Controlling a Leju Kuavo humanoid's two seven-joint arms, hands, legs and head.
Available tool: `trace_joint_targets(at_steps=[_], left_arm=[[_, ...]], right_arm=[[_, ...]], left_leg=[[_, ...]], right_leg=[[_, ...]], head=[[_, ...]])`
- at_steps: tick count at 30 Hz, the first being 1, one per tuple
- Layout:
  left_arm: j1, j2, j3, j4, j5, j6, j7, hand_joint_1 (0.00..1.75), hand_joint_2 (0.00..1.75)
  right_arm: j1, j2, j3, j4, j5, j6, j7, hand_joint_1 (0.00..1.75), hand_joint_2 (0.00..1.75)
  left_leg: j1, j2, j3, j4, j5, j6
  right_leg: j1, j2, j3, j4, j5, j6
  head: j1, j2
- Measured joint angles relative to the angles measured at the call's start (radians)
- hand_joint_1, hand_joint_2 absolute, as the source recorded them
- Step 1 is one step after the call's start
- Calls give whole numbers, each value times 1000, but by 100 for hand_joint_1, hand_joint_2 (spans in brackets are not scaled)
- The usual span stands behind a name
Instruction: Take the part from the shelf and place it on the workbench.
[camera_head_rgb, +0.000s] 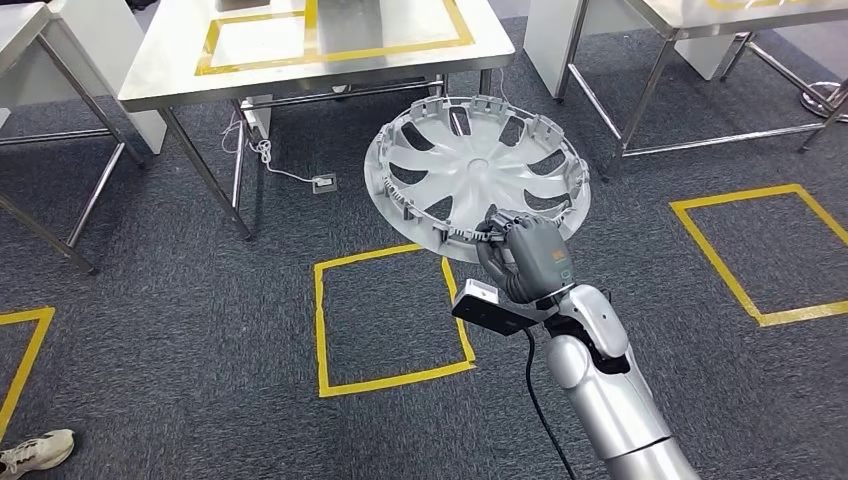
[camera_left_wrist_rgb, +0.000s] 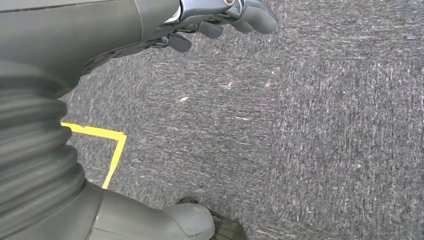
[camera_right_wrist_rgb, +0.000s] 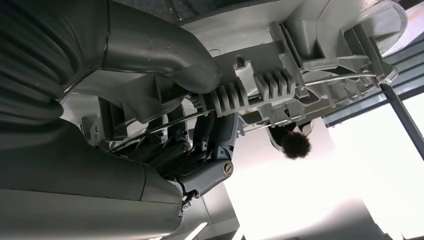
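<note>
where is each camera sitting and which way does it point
Head view: high on the body, looking forward and down at the carpet, the steel table and the wheel cover held by the right robot hand.
Left wrist view: behind the left robot hand, facing carpet and yellow tape.
Right wrist view: behind the right robot hand, facing the cover's rim.
Head and right wrist views share that grip.

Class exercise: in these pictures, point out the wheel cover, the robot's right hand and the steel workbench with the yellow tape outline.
wheel cover (camera_head_rgb: 470, 160), head view, on its central hub.
right hand (camera_head_rgb: 530, 255), head view, on the back of the hand gripping the cover's rim.
steel workbench (camera_head_rgb: 170, 75), head view, on bare tabletop beside the tape.
</note>
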Motion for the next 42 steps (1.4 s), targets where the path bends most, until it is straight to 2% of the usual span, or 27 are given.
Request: trace_joint_targets(at_steps=[1,3,4,5,6,8,9,11,14,15,17,19,20,21,23,24,25,27,30,31,33,35,36,37,39,40,42], left_arm=[[-1,0,0,0,0,0,1,0,175],[-3,1,0,0,0,0,3,0,175],[-3,1,0,0,0,0,3,0,175],[-2,1,0,0,0,0,3,0,175],[-2,1,0,0,1,-1,3,0,175],[-2,2,0,0,1,-1,3,0,175],[-2,2,0,0,1,-2,2,0,175],[-4,2,0,0,2,-3,2,0,175],[-4,3,0,0,3,-4,2,0,175],[-4,3,0,-1,3,-4,2,0,175],[-5,3,0,-1,3,-4,2,0,175],[-5,2,0,-1,3,-4,2,0,175],[-5,2,0,-1,3,-4,2,0,175],[-4,2,0,0,3,-5,2,0,175],[-4,2,0,0,3,-6,5,0,175],[-4,1,0,0,3,-6,6,0,175],[-4,0,0,0,3,-6,8,0,175],[-4,-1,0,1,3,-6,11,0,175],[-2,-2,0,0,6,-5,14,0,175],[-1,-2,0,0,7,-4,15,0,175],[0,-2,0,1,7,-3,14,0,175],[2,-2,0,1,7,-3,13,0,175],[3,-1,0,1,7,-3,12,0,175],[4,0,0,1,7,-3,12,0,175],[4,0,0,1,7,-3,12,0,175],[3,-2,0,1,7,-3,12,0,175],[3,-4,0,3,7,-4,12,0,175]], right_arm=[[0,0,0,0,0,-1,-1,175,175],[0,0,0,1,-1,-4,-2,175,175],[0,-1,0,2,0,-4,-3,175,175],[1,-1,0,3,0,-4,-4,175,175],[1,-1,0,4,0,-4,-4,175,175],[0,-1,0,6,0,-4,-4,175,175],[-2,-1,0,6,0,-5,-4,175,175],[-5,-1,0,6,-1,-6,-4,175,175],[-7,-1,0,6,-1,-7,-5,175,175],[-8,-1,0,6,-1,-6,-5,175,175],[-11,-2,0,7,-1,-7,-5,175,175],[-12,-2,0,9,-1,-7,-6,175,175],[-11,-2,0,10,-1,-6,-6,175,175],[-10,-2,0,12,-1,-6,-5,175,175],[-10,-3,0,15,0,-7,-5,175,175],[-12,-4,0,16,0,-7,-6,175,175],[-15,-4,0,16,0,-8,-7,175,175],[-19,-4,0,17,-1,-10,-10,175,175],[-21,-4,-1,17,-3,-10,-12,175,175],[-21,-4,-1,18,-3,-9,-12,175,175],[-23,-4,-1,20,-3,-10,-12,175,175],[-22,-3,-1,26,0,-16,-3,175,175],[-21,-3,-1,30,3,-21,4,175,175],[-19,-2,-2,32,4,-26,12,175,175],[-18,-2,-7,35,3,-35,24,175,175],[-19,-2,-11,35,2,-39,27,175,175],[-21,-1,-16,35,0,-45,28,175,175]], left_leg=[[-1,15,-24,47,-20,-1],[-4,33,-98,181,-68,0],[-4,34,-130,231,-77,1],[-5,34,-147,251,-69,4],[-6,35,-145,231,-42,7],[-9,40,-91,104,33,16],[-13,43,-62,43,55,20],[-19,46,-38,-10,58,31],[-20,40,-33,-16,52,53],[-19,39,-29,-19,51,61],[-20,36,-21,-22,46,73],[-25,33,-15,-21,39,82],[-27,31,-11,-21,35,84],[-30,28,-5,-21,30,85],[-34,22,10,-21,20,85],[-37,21,15,-21,15,83],[-38,20,17,-20,11,80],[-38,19,16,-20,7,70],[-38,22,16,-8,-6,53],[-38,25,5,20,-20,48],[-31,29,-59,135,-66,38],[-24,31,-130,245,-91,28],[-21,32,-144,254,-76,23],[-18,33,-139,225,-43,18],[-11,39,-85,90,38,7],[-9,39,-59,32,61,8],[-10,37,-38,-12,63,23]], right_leg=[[0,-4,3,-2,-1,-5],[4,-11,8,-2,-6,-13],[6,-14,11,-2,-9,-16],[7,-16,16,-2,-13,-17],[8,-18,22,-2,-18,-16],[8,-21,37,-2,-29,-9],[10,-22,41,-1,-35,-4],[14,-23,44,-4,-40,9],[12,-26,49,-9,-46,27],[11,-26,43,8,-55,31],[11,-24,-13,112,-99,34],[15,-22,-97,245,-138,34],[17,-21,-123,275,-133,32],[19,-21,-131,266,-107,28],[26,-18,-94,147,-17,13],[31,-17,-69,81,18,2],[35,-16,-49,31,38,-6],[42,-15,-34,-3,38,-16],[35,-16,-13,-24,35,-24],[29,-18,-5,-30,34,-28],[25,-20,7,-33,28,-33],[22,-20,17,-33,19,-31],[19,-21,24,-33,14,-27],[15,-21,32,-32,7,-21],[7,-20,47,-25,-9,-6],[6,-19,49,-21,-17,3],[9,-16,49,-17,-26,16]], head=[[-1,0],[-2,0],[-2,0],[-2,0],[-3,0],[-3,0],[-3,0],[-4,0],[-4,0],[-3,0],[-1,0],[0,0],[0,0],[0,0],[0,0],[-1,0],[-2,0],[-4,0],[-6,0],[-8,0],[-12,0],[-13,0],[-13,0],[-14,0],[-15,0],[-19,0],[-25,0]])
